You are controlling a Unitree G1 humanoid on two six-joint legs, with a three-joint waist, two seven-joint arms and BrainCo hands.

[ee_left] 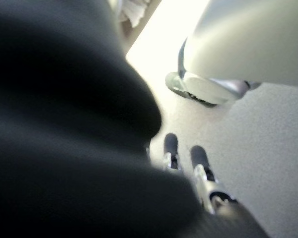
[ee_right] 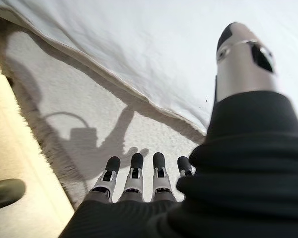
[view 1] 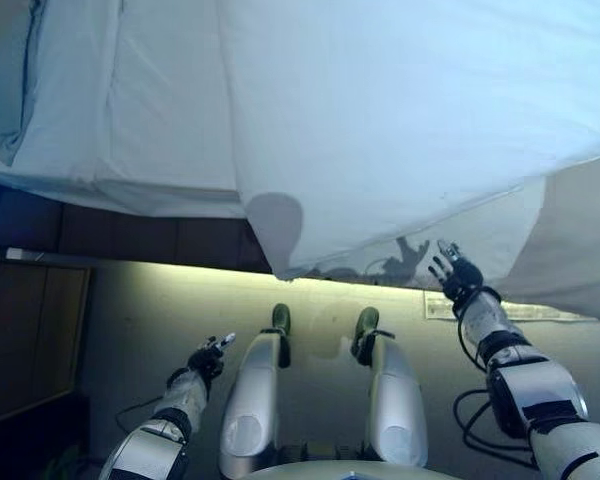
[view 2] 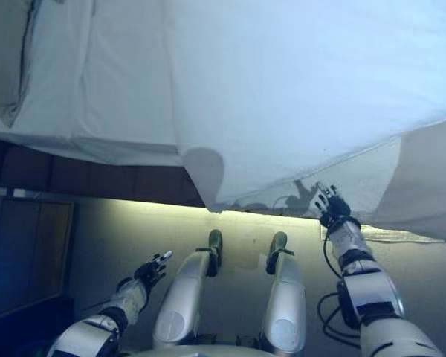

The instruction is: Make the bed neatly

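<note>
Listing what I have on screen, view by view.

Left eye view, bed: the white duvet lies across the mattress, its near edge and one corner hanging over the side toward me; beneath it a second white layer, the sheet, shows along the bed's left part.
Left eye view, right hand: my right hand is raised at the hanging edge, fingers spread and straight, holding nothing; whether it touches the cloth I cannot tell.
Left eye view, left hand: my left hand hangs low over the floor, well apart from the bed, empty.
Right eye view: same layout; the hanging corner droops between the two hands.
Left wrist view: mostly dark cover; fingertips point at the floor, nothing in the grasp.
Right wrist view: fingers in a straight row, thumb apart, empty; the duvet's hem runs just past them.
Handling, my judgement: soft, light, limp cloth that will sag and slide; best pinched at the hem or the hanging corner, both hands spaced apart.
Containers: none in view.
</note>
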